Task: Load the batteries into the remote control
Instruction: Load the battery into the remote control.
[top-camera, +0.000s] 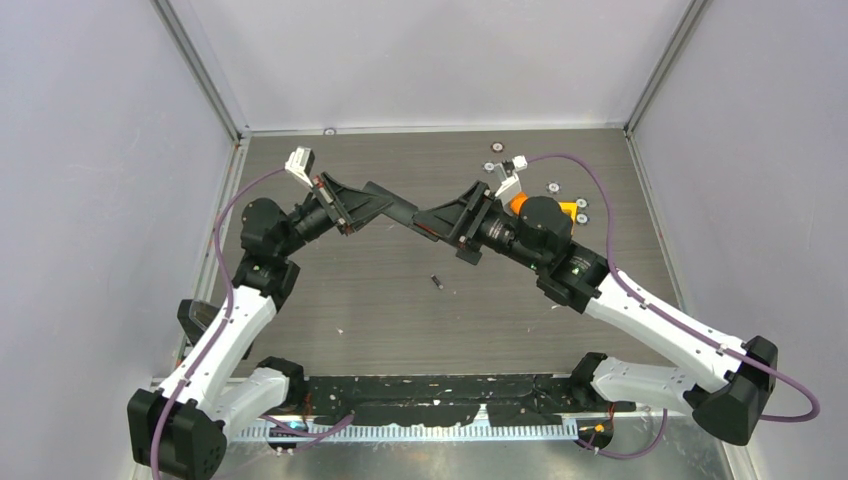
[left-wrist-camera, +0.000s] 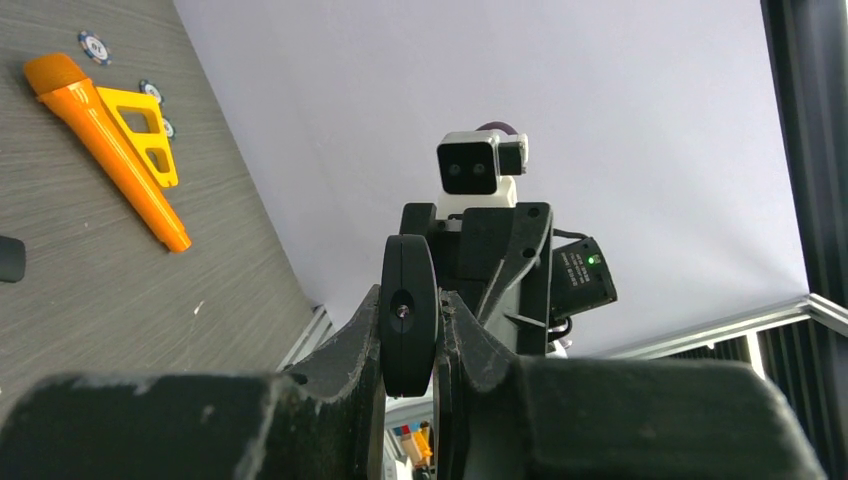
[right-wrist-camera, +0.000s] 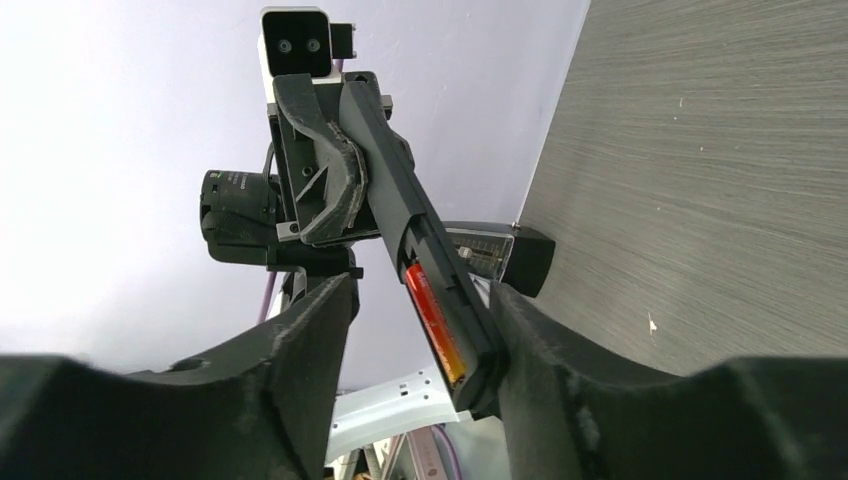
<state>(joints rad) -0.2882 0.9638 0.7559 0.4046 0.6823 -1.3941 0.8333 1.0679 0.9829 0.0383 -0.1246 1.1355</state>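
Upper centre is barred — left hand (top-camera: 380, 203) and right hand (top-camera: 435, 220) meet there on the remote control (top-camera: 406, 212). Below, the tabletop (top-camera: 350, 310) lies open save one dark battery (top-camera: 436, 281). Orange toy microphone and chips (top-camera: 552, 186) crowd the upper right.

light: bright, even, soft — shadows faint | focus: wrist views' near foregrounds blurred | glare: none

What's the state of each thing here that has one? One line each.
remote control: held off the table, battery compartment open
red-orange battery: seated in the compartment
dark battery: loose on the table
left gripper: shut on the remote control
right gripper: open, straddling the remote's end
orange toy microphone: lying on the table
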